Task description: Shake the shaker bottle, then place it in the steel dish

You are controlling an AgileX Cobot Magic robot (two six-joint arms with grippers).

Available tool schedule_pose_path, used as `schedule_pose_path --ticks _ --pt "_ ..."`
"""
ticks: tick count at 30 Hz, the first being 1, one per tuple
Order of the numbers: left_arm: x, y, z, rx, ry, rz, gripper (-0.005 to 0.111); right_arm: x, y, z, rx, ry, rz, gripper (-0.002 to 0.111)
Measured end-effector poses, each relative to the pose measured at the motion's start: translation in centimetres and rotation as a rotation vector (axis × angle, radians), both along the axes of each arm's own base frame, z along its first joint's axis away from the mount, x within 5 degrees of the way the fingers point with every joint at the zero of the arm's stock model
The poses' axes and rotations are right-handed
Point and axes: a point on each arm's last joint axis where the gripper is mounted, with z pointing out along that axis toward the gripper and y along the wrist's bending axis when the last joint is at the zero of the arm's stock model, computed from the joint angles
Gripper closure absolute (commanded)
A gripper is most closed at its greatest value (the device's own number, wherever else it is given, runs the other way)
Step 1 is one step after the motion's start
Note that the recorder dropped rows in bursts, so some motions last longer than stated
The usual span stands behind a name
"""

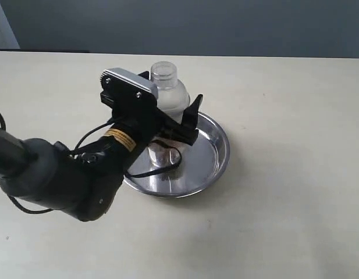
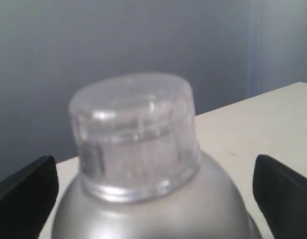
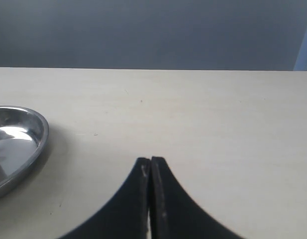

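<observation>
The shaker bottle (image 1: 167,93), frosted with a clear cap (image 2: 136,129), stands upright in the steel dish (image 1: 217,151), brown granules showing at its base. My left gripper (image 1: 167,125) reaches in from the left. Its black fingers (image 2: 282,194) sit wide apart on either side of the bottle's body. In the right wrist view my right gripper (image 3: 151,160) hovers low over the bare table with its fingertips pressed together and nothing in them. The steel dish's rim (image 3: 36,130) lies off to one side of it.
The left arm's black body and cables (image 1: 63,174) cover the table in front left of the dish. A pale tabletop (image 1: 295,221) surrounds the dish, ending at a grey wall behind.
</observation>
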Motion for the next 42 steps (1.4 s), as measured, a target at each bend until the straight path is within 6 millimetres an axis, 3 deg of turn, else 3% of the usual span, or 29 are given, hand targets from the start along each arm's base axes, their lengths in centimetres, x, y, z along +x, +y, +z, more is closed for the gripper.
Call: schedule_pose_path --ticks 7,10,12,15,17,19,25,34,42 --pt "-0.4 0.3 3.7 0.017 -0.118 0.002 0.003 0.0 0.0 0.0 0.002 0.000 0.000 0.109" --pt "-0.7 0.5 5.3 -0.007 -0.157 0.005 0.011 0.0 0.0 0.0 0.002 0.000 0.000 0.109" --pt "-0.9 0.7 6.3 -0.021 -0.177 0.006 0.025 0.0 0.0 0.0 0.002 0.000 0.000 0.109" --pt "-1.3 0.8 7.5 -0.021 -0.174 -0.011 0.057 0.0 0.0 0.0 0.002 0.000 0.000 0.109" --pt "-1.5 0.7 8.0 -0.004 -0.154 -0.043 0.087 0.0 0.0 0.0 0.002 0.000 0.000 0.109" --pt "-1.9 0.7 8.5 0.007 -0.138 -0.070 0.106 0.0 0.0 0.0 0.002 0.000 0.000 0.109" --pt "-2.8 1.2 10.9 0.007 -0.153 -0.093 0.106 0.0 0.0 0.0 0.002 0.000 0.000 0.109" --pt "-2.9 3.9 12.3 -0.170 -0.049 0.130 0.106 0.0 0.0 0.0 0.002 0.000 0.000 0.109" --pt "-3.6 4.6 13.5 0.055 -0.107 0.161 0.106 0.0 0.0 0.0 0.002 0.000 0.000 0.109"
